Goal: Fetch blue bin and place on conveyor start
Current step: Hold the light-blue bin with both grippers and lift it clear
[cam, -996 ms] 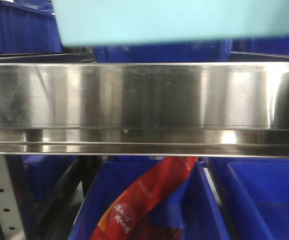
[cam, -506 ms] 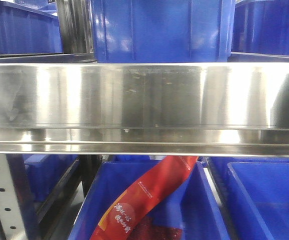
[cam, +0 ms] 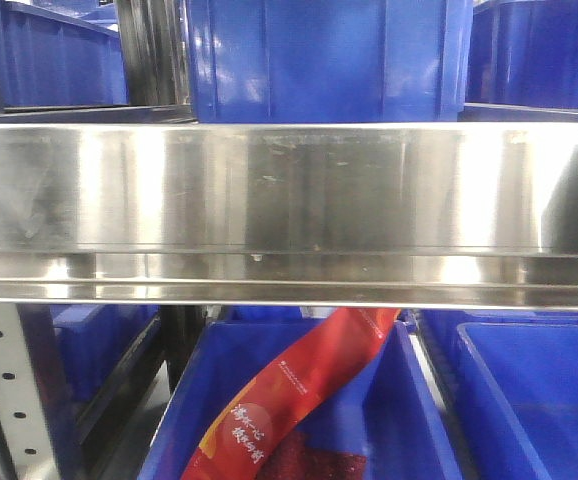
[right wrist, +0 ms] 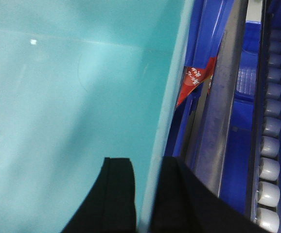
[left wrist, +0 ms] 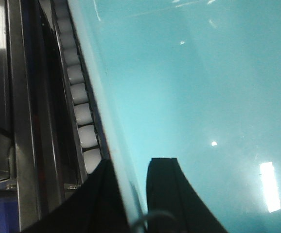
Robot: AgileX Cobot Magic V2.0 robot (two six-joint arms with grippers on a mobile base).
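Observation:
The blue bin (left wrist: 194, 87) fills most of the left wrist view, a smooth turquoise tub. My left gripper (left wrist: 131, 187) is shut on its left rim, one black finger inside the wall and one outside. The same bin (right wrist: 67, 97) fills the left of the right wrist view, and my right gripper (right wrist: 148, 194) is shut on its right rim in the same way. The bin does not show in the front view. The conveyor start is out of view.
A shiny steel shelf rail (cam: 289, 190) spans the front view, close ahead. Dark blue ribbed crates (cam: 319, 60) stand on it. Below, another crate (cam: 529, 400) and a red packet (cam: 289, 400) show. Rows of white rollers (left wrist: 79, 97) (right wrist: 269, 145) run beside the bin.
Two seconds ago the turquoise bin's underside filled the top of the front view. It has since risen out of that view, uncovering the dark blue crate behind.

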